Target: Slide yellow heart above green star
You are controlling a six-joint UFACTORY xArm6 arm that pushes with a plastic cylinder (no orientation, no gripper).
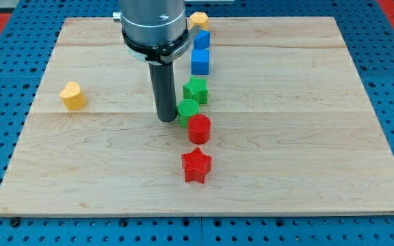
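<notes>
Gripperless, my tip (167, 119) stood beside the green cylinder (188, 111), well apart from the yellow heart (73, 96) at the tabletop's (306, 137) left; light, rigid, probably easily slid rightward by pushing its left flank toward the green star (195, 90).

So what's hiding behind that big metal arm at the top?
A yellow block pokes out behind the arm, its shape mostly visible. Below it sit two blue blocks. Anything further behind the arm is hidden.

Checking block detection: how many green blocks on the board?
2. Green star sits mid-board below the blue cube; green cylinder is just below the star, right beside my tip. The arm could hide another near the view's top.
</notes>
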